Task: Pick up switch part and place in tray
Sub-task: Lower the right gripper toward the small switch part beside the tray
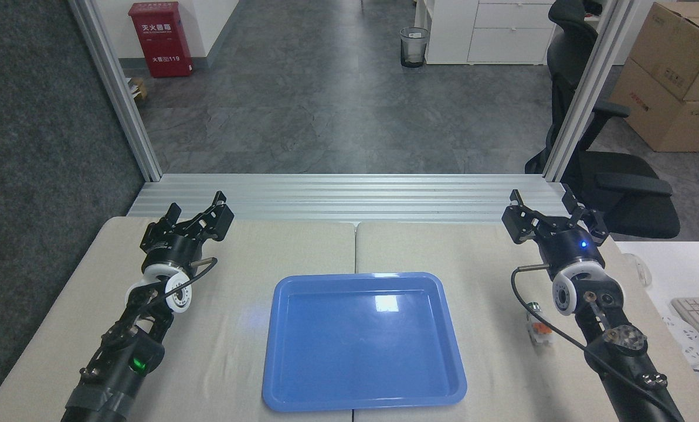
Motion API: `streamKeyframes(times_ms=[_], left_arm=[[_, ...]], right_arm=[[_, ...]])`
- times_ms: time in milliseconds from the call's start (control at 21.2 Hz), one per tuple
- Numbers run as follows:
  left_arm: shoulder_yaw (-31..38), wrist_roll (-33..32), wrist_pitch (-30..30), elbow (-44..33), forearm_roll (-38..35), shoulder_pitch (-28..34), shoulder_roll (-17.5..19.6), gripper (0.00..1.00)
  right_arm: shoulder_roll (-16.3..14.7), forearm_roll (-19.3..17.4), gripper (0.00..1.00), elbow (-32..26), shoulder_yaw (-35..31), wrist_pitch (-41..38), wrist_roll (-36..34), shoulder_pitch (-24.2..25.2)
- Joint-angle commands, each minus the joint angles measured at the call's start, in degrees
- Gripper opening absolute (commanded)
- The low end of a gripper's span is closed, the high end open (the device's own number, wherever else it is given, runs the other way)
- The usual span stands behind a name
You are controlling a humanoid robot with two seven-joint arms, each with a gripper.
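While both arms rest over the table (302,246), the switch part (538,328) lies on the cloth to the right of the tray (363,340), apart from its rim and tucked just beside the right forearm, whose cable partly covers it. Nearly all of it shows: a silver-ringed round end pointing away from the robot, an orange piece behind that, and a pale body trailing toward the near edge, so its long axis runs roughly front to back, close to parallel with the tray's right side. The right gripper (552,214) sits well beyond the part, near the far edge of the table, with its jaws spread wide and nothing between them. That is the relation the next move turns on, as I judge it: the part lies behind the jaws, back toward the robot and a little inward toward the tray, so the right arm would have to draw back and come down over it, closing across the narrow width, not along the length. The left gripper (200,214) is over the far left of the table, on the other side of the tray, well apart from the part; its jaws look parted and empty too. The right arm is plainly the nearer one. The tray holds nothing, so the pick has not begun.
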Motion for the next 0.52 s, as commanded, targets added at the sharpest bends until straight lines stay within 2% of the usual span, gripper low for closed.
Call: streamKeyframes(times_ms=[0,472], left_arm=[[0.0,0.0,0.0,0.0,0.0,0.0,0.0,1.00],[0.0,0.0,0.0,0.0,0.0,0.0,0.0,1.00]], right_arm=[[-0.5,0.1,0.98,-0.4,-0.1,0.2,0.0,1.0],[-1.1,0.1,0.97,-1.2,0.0,0.2,0.3,0.6]])
